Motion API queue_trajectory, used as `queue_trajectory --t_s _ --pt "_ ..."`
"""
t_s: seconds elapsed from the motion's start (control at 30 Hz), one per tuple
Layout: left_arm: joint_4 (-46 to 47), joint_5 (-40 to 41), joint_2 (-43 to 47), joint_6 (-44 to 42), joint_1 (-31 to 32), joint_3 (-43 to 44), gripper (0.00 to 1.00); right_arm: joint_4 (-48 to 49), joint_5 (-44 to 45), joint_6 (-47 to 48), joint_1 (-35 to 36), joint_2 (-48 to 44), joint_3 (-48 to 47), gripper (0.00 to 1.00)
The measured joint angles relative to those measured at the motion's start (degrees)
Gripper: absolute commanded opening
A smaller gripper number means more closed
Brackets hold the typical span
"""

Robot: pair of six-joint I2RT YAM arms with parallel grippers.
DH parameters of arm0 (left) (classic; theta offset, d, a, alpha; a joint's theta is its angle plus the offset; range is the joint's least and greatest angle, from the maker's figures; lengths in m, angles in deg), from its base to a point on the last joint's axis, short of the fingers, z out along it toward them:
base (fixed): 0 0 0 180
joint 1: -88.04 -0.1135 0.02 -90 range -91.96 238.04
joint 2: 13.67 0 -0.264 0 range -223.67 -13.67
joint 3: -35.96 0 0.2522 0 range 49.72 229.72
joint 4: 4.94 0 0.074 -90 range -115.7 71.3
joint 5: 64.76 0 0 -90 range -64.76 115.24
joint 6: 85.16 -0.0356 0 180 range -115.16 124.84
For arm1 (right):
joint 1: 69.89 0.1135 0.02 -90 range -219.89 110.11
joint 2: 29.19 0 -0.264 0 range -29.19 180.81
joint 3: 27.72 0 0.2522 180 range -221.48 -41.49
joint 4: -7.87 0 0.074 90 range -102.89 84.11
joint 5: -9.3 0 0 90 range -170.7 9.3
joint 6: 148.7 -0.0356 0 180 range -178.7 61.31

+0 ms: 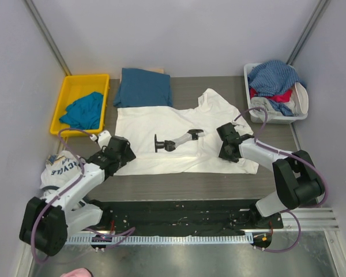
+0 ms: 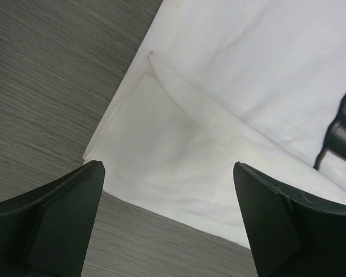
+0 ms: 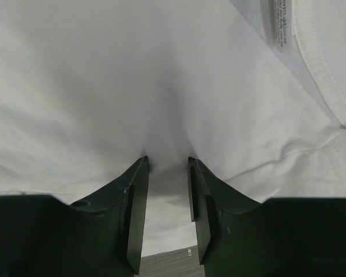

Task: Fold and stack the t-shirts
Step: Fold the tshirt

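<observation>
The large white t-shirt (image 1: 161,124) lies spread flat in the middle of the table, with a black graphic mark (image 1: 161,143) on its chest. The dark blue t-shirt (image 1: 143,88) lies folded just behind it. My left gripper (image 1: 120,151) is wide open and empty at the white shirt's near left corner; the left wrist view shows that corner (image 2: 161,150) between the fingers. My right gripper (image 1: 228,144) sits on the shirt's right side. Its fingertips (image 3: 139,164) press into the white cloth (image 3: 132,75) with the jaws a narrow gap apart and cloth puckered between them.
A yellow bin (image 1: 75,86) at back left holds a teal cloth (image 1: 83,111). A white basket (image 1: 251,75) at back right holds several garments (image 1: 274,78). Another white printed garment (image 1: 60,167) lies at the left edge beside the left arm. Grey walls close in on three sides.
</observation>
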Motion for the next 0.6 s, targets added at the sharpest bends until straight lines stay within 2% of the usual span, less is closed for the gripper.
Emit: queue_trajectory --t_s 0.13,0.23,0.6 --pt "-2.8 1.2 6.4 -0.1 0.0 2.5 1.0 0.0 0.0 -0.1 0.0 0.1 0.0 0.39" --pt "-2.7 1.6 8.0 -0.1 0.0 4.5 1.0 0.0 0.1 -0.2 0.0 0.1 0.0 0.39" --pt "5.7 -4.4 -1.5 0.0 0.0 0.3 1.0 0.0 0.1 -0.2 0.0 0.1 0.0 0.39"
